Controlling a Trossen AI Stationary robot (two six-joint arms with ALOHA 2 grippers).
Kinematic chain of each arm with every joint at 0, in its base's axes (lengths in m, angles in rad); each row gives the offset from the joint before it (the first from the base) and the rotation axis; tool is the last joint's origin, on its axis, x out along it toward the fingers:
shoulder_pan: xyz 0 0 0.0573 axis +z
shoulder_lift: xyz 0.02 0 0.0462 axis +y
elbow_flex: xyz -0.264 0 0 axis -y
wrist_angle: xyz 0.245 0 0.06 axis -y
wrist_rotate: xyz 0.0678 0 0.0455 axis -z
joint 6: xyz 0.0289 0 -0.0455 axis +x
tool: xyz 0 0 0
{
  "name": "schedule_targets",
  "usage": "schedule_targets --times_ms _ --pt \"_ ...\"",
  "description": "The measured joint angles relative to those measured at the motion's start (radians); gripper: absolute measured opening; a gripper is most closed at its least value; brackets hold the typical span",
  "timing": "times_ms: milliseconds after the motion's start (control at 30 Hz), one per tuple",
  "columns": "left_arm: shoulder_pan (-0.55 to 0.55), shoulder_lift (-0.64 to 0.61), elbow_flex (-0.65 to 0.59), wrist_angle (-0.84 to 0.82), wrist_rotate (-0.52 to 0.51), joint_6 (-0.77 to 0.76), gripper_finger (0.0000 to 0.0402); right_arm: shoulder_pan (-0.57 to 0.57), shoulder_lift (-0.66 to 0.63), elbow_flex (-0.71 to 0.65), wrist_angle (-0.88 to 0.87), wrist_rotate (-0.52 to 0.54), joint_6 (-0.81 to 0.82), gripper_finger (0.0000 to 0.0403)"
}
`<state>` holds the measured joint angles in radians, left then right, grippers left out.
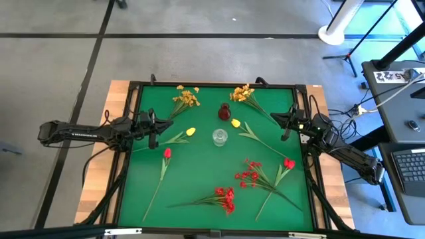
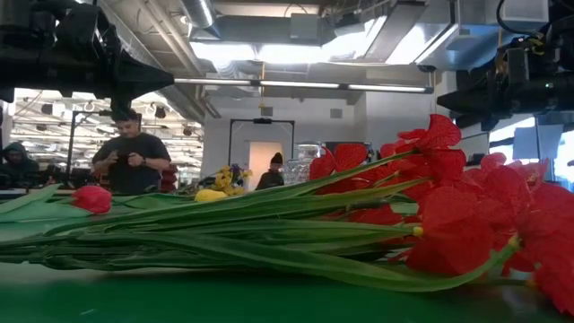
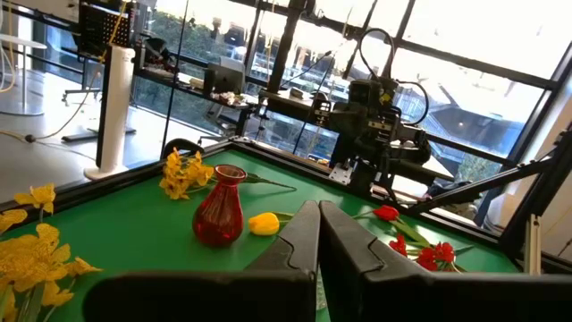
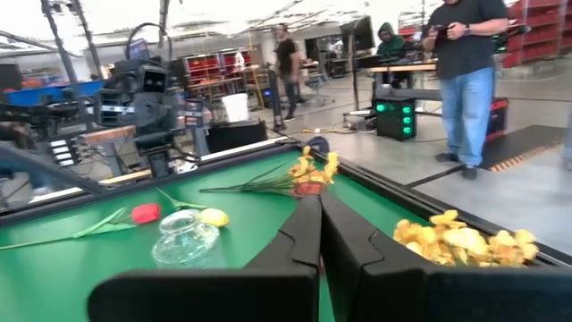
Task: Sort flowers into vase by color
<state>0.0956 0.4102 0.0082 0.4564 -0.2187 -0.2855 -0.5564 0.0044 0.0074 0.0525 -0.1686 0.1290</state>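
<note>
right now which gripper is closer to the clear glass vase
Left, narrowly. The left gripper sits to the clear vase's left, with a yellow tulip between them. The right gripper sits slightly farther off on its other side.

Bench (image 1: 199,206) carried a green mat inside a black frame, pale wood showing at the outer edges. Grey floor (image 1: 199,40) around it was marked with dark tape lines. A white round stand base (image 1: 332,33) stood at the far right corner of the floor. A dark desk with a keyboard (image 1: 410,164) stood right of the bench, cables (image 1: 358,109) trailing between them. In the room beyond, one person in a dark shirt and jeans (image 4: 465,63) stood looking down at something held in both hands; other people further back
</note>
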Motion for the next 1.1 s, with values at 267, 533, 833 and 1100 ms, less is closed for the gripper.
schedule_targets --times_ms 267,533,833,1100 --pt "0.000 0.000 0.000 0.000 0.000 0.000 0.0000 0.000 0.000 0.000 -0.003 0.071 0.024 0.0005" --pt "0.000 0.000 0.000 0.000 0.000 0.000 0.0000 0.000 0.014 0.032 0.055 0.081 0.109 0.0005" --pt "0.000 0.000 0.000 0.000 0.000 0.000 0.0000 0.000 0.295 0.276 -0.175 0.045 0.110 0.0005" --pt "0.000 0.000 0.000 0.000 0.000 0.000 0.0000 0.000 0.655 0.526 -0.402 0.175 0.050 0.0034"
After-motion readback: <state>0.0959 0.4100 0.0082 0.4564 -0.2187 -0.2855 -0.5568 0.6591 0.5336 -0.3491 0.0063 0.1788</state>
